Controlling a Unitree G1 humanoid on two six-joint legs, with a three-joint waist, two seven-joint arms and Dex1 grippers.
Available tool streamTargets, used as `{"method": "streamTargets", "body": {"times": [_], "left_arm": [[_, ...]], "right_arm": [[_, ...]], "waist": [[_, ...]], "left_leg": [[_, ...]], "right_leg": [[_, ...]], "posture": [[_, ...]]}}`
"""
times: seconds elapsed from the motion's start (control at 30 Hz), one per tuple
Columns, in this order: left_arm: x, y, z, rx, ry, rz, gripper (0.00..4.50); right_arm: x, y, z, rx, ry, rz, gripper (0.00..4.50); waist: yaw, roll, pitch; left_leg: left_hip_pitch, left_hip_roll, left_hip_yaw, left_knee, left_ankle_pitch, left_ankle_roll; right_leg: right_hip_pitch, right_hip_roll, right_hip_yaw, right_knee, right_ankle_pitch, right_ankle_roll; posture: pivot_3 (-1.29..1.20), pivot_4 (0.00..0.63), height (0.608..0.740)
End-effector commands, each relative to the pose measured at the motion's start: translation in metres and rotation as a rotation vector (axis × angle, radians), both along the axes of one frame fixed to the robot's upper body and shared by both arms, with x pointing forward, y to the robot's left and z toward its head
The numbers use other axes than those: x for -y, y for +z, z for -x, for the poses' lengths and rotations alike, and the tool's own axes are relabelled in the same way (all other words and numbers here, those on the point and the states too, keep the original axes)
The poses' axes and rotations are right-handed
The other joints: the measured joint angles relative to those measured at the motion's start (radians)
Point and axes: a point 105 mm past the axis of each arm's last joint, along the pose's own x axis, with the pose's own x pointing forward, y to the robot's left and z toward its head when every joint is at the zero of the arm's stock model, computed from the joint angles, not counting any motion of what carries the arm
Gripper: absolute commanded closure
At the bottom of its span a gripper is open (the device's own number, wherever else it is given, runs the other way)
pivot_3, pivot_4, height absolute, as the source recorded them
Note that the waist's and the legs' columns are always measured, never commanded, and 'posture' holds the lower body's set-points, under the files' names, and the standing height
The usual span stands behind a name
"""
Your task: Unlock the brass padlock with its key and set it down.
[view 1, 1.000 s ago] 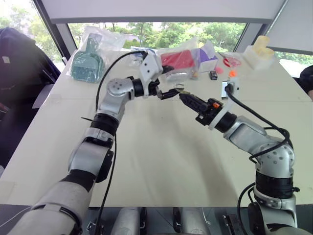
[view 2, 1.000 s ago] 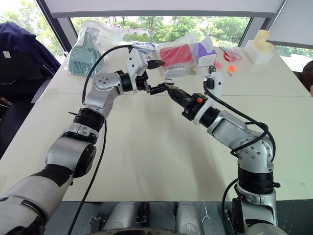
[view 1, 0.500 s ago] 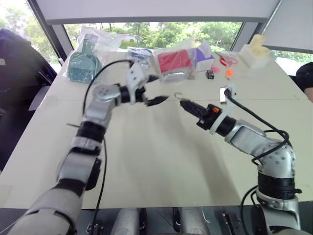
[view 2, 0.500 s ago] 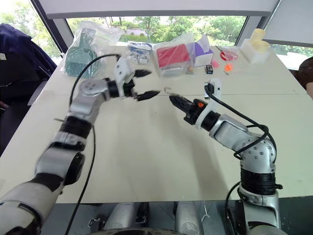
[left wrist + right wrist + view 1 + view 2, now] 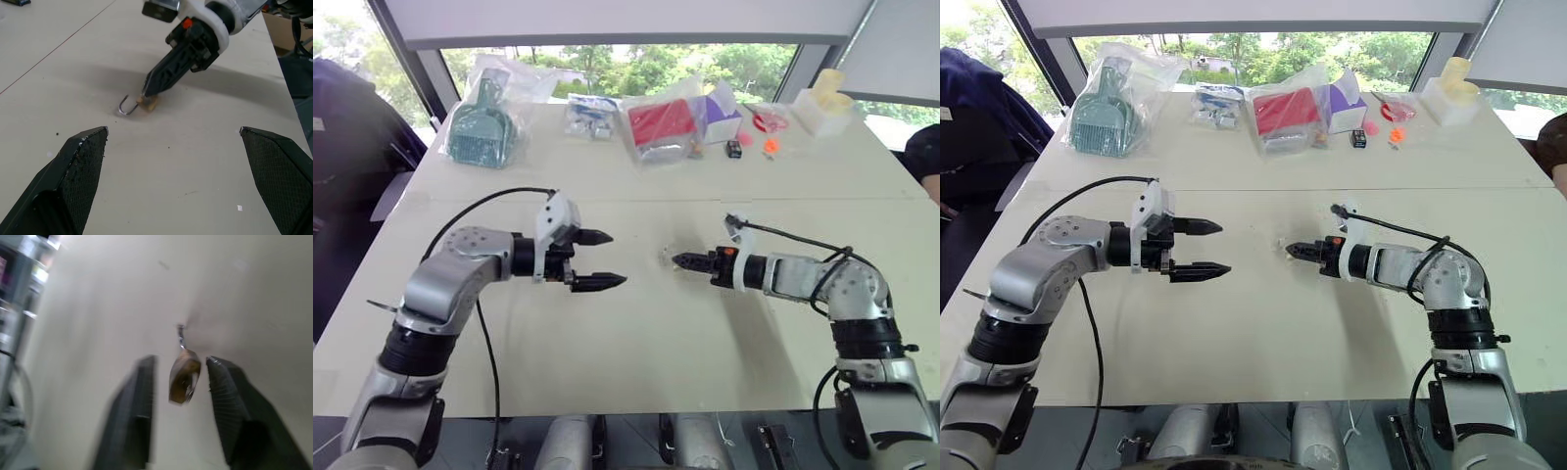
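The brass padlock (image 5: 149, 102) is seen lying on the desk (image 5: 636, 323), right at the tips of the right gripper (image 5: 677, 260). Its thin shackle (image 5: 126, 106) is swung open like a hook, so the unlocking looks done. The setting down looks nearly done too. In the right wrist view the lock is seen between the two fingers (image 5: 226, 396), which are parted with a gap on each side, so it seems let go. The lock's long side runs from the right gripper toward the left gripper (image 5: 600, 259), shackle end first. The left fingers (image 5: 80, 161) are spread wide and nothing is held. The key cannot be made out.
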Motion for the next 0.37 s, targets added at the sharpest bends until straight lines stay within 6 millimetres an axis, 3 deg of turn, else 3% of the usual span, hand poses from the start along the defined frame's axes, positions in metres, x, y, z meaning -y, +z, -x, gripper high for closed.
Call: {"method": "streamTargets", "body": {"times": [0.03, 0.07, 0.23, 0.37], "left_arm": [[-0.003, 0.011, 0.002, 0.035, 0.011, 0.011, 0.0], [-0.004, 0.01, 0.002, 0.032, 0.014, 0.008, 0.0], [-0.01, 0.007, 0.005, -0.003, 0.037, 0.025, 0.0], [-0.014, -0.001, 0.003, -0.033, 0.07, 0.036, 0.0]], "right_arm": [[0.023, -0.008, -0.007, 0.068, 0.022, 0.217, 0.6], [0.03, -0.008, -0.008, 0.101, 0.036, 0.279, 0.06], [0.078, 0.023, 0.002, 0.308, 0.068, 0.552, 0.02], [0.084, 0.05, 0.036, 0.469, 0.124, 0.593, 0.02]], "waist": [[0.001, 0.0, 0.0], [0.004, 0.0, 0.0], [0.03, 0.0, 0.0], [0.029, 0.0, 0.0]], "left_leg": [[0.001, 0.0, 0.0, 0.0, 0.0, 0.0], [0.002, 0.0, 0.0, 0.0, 0.0, 0.0], [0.003, -0.002, -0.001, 0.001, 0.0, 0.0], [-0.001, -0.003, -0.001, 0.001, 0.0, 0.0]], "right_leg": [[0.001, 0.0, 0.0, 0.0, 0.0, 0.0], [0.002, 0.0, 0.0, 0.0, 0.0, 0.0], [0.004, -0.002, -0.001, -0.003, -0.001, -0.001], [0.001, -0.002, 0.0, -0.003, 0.0, 0.0]], "posture": [[0.0, 0.15, 0.74], [0.0, 0.15, 0.74], [0.0, 0.15, 0.74], [0.0, 0.15, 0.74]]}}
